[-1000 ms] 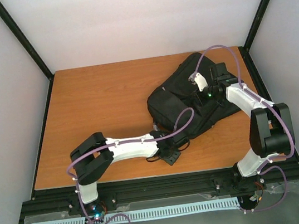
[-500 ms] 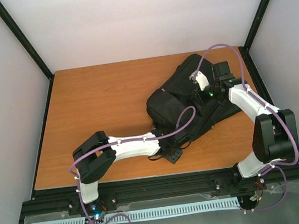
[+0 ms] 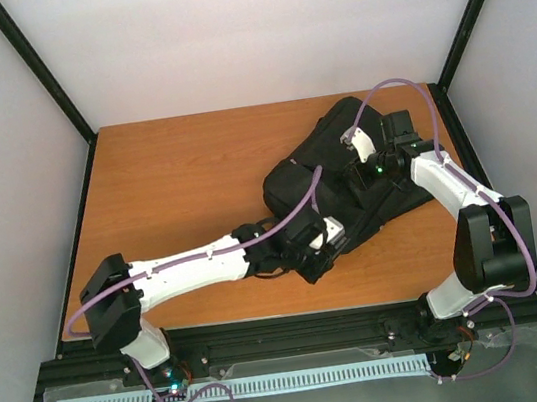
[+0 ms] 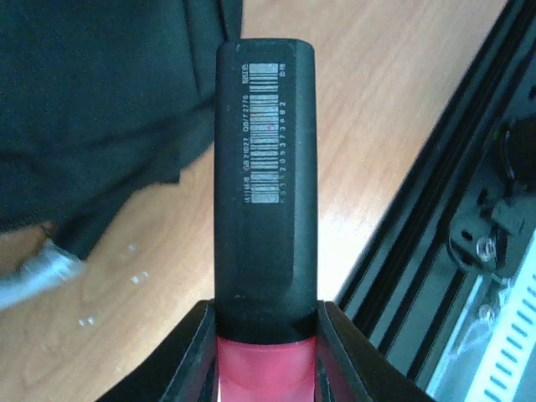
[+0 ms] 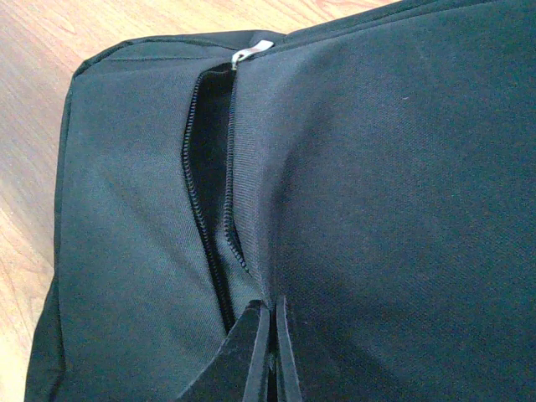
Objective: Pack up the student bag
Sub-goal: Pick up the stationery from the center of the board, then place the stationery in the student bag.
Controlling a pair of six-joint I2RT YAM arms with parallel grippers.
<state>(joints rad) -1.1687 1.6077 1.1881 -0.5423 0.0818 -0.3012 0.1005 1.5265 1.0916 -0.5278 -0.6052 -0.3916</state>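
Our left gripper (image 4: 266, 325) pinches a black-capped pink marker (image 4: 265, 167) by the near edge of the table (image 3: 174, 175). Our right gripper (image 5: 270, 335) nips the student bag (image 5: 402, 167) beside its open zipper (image 5: 205, 193).

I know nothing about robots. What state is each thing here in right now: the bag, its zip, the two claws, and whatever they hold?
student bag: lying flat on the table.
zip: partly open, dark slot showing.
right gripper: shut, pinching bag fabric at the slot's end.
left gripper: closed on the barcoded stick.
barcoded stick: held by its pink end, black end pointing out, outside the bag.
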